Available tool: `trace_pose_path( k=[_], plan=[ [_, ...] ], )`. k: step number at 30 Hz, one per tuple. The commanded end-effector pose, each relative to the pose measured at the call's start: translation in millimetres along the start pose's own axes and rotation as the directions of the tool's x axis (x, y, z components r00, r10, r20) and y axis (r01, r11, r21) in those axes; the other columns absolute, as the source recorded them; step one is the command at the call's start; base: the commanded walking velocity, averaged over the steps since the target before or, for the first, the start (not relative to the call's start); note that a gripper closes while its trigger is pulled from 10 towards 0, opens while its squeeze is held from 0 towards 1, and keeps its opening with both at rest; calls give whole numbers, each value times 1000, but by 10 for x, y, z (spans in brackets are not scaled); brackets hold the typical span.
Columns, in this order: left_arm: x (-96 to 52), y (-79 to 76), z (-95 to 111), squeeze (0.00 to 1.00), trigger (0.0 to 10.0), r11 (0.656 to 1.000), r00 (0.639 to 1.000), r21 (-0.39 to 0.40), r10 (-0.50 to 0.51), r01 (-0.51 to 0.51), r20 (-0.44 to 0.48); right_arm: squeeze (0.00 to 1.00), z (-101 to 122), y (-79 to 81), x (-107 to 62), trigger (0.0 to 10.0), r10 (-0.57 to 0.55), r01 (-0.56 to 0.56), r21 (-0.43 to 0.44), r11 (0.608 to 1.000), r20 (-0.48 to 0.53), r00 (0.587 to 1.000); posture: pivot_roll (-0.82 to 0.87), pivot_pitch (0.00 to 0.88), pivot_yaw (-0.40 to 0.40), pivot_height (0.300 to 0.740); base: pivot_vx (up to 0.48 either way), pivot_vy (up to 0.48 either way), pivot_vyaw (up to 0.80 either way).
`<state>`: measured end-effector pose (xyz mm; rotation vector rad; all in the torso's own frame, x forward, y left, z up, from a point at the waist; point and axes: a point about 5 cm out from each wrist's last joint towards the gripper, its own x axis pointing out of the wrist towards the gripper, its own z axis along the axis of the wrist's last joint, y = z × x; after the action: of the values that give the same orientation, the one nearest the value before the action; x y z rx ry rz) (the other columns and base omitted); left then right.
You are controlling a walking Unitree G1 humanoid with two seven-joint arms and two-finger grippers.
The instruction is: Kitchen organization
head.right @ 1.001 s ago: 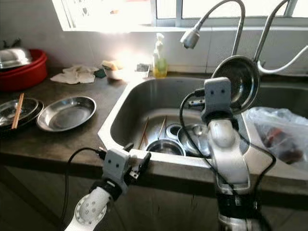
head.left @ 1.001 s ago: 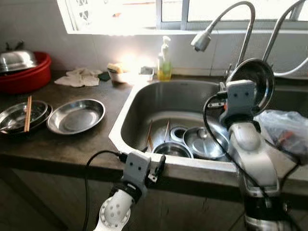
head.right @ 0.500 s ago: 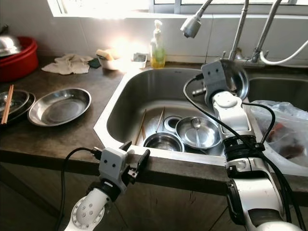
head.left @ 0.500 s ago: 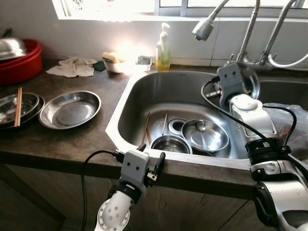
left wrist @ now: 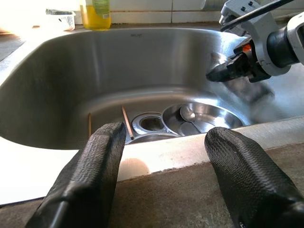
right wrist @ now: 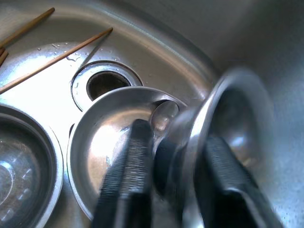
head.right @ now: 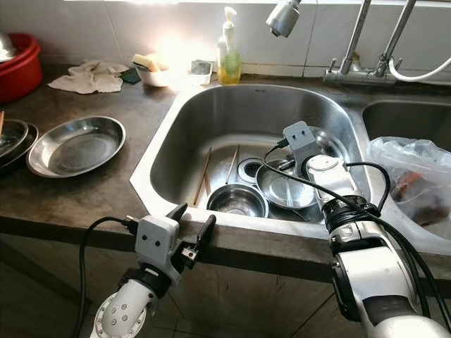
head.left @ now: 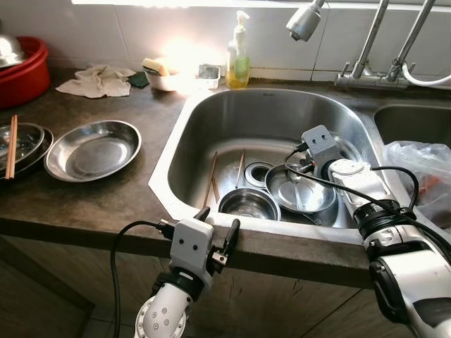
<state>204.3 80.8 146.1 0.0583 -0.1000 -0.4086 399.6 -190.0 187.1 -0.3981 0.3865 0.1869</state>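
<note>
At the counter edge, the left gripper (head.left: 217, 238) is held open and empty; inside the sink (head.left: 211, 113), a steel bowl (right wrist: 223, 118) is clamped on edge by the right gripper (right wrist: 173, 187), directly above the plate (head.left: 301, 191).

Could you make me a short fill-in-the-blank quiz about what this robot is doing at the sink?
1. The right end effector grips a steel ____ by its rim.
2. The left end effector waits open at the sink's ____ edge.
3. Wooden ____ lie on the sink floor beside the drain.
4. The soap bottle stands ____ the sink.

Missing words: bowl; front; chopsticks; behind
</note>
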Motion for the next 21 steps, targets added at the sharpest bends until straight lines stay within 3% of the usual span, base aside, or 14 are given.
trace_pose_path(
  k=[1,9,10,11,12,16,20,21],
  plan=[
    [-38,-11,-103,0,10000,1000,998,-3,-1,1,-67,1000,82,-56,-14,10000,-9,9,-2,1000,28,1000,136,155,-48,740,0,0,0],
    [-11,1,-131,0,10000,1000,997,-1,-2,1,-73,1000,119,-37,-49,10000,-32,31,11,999,91,995,136,120,-48,740,0,0,0],
    [-7,3,-134,0,10000,1000,997,0,-1,1,-73,812,137,-32,-63,10000,-37,35,22,999,107,994,136,118,-48,740,0,0,0],
    [0,6,-140,0,10000,1000,997,1,-2,2,-73,0,162,-23,-83,10000,-38,35,29,999,128,991,137,111,-48,740,0,0,0],
    [13,14,-150,0,10000,1000,997,2,-2,2,-73,0,224,-9,-133,10000,-48,38,54,998,188,981,134,100,-43,740,0,0,0],
    [38,24,-167,0,10000,1000,997,6,-3,3,-74,0,285,0,-214,10000,-92,72,85,994,258,962,127,80,-39,740,0,0,0],
    [63,30,-169,0,10000,1000,998,11,-6,6,-64,0,321,32,-373,10000,-202,169,123,978,349,915,122,68,-35,740,0,0,0],
    [75,36,-165,0,10000,1000,998,13,-6,7,-59,0,326,41,-439,10000,-242,190,168,967,383,891,115,54,-31,740,0,0,0]
  ],
)
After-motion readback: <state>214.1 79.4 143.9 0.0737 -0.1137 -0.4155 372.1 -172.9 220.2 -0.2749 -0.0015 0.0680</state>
